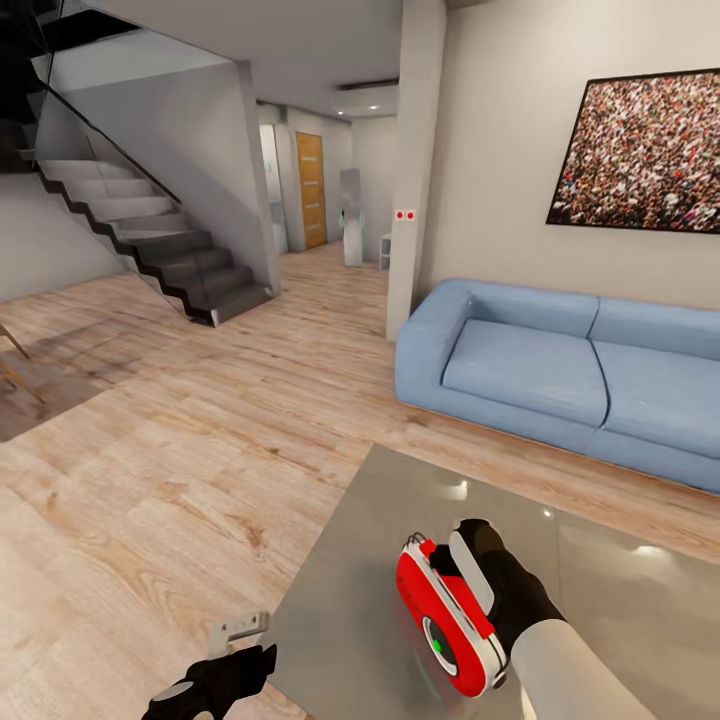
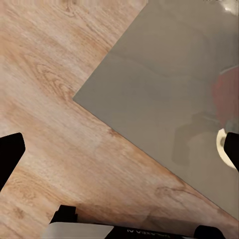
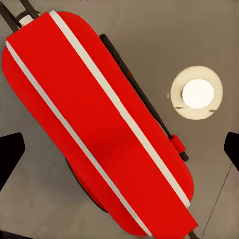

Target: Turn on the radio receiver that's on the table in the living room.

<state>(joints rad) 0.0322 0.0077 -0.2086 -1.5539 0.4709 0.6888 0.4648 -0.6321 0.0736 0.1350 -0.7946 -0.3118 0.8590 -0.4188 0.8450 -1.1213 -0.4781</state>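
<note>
Red radio receiver on the glossy table, right gripper poised over it.

At the bottom of the head view, the left gripper point(image 1: 240, 640) hovers over the wood floor point(image 1: 150, 480) by the table's near corner, jaws apart. Lower right, the radio receiver point(image 1: 450, 620), a rounded red shell with white trim and a round dial, lies on the table point(image 1: 380, 540), whose smooth grey-beige top mirrors ceiling lights. The right gripper point(image 1: 480, 565) is right beside its far edge; the right wrist view shows its dark fingertips point(image 3: 12, 154) spread wide on either side of the radio receiver point(image 3: 94, 119), not touching it. Beyond the table, middle right, sits a padded light-blue sofa point(image 1: 560, 370) beneath a framed crowd picture point(image 1: 640, 150). Upper left, dark stairs point(image 1: 150, 240) climb.
</note>
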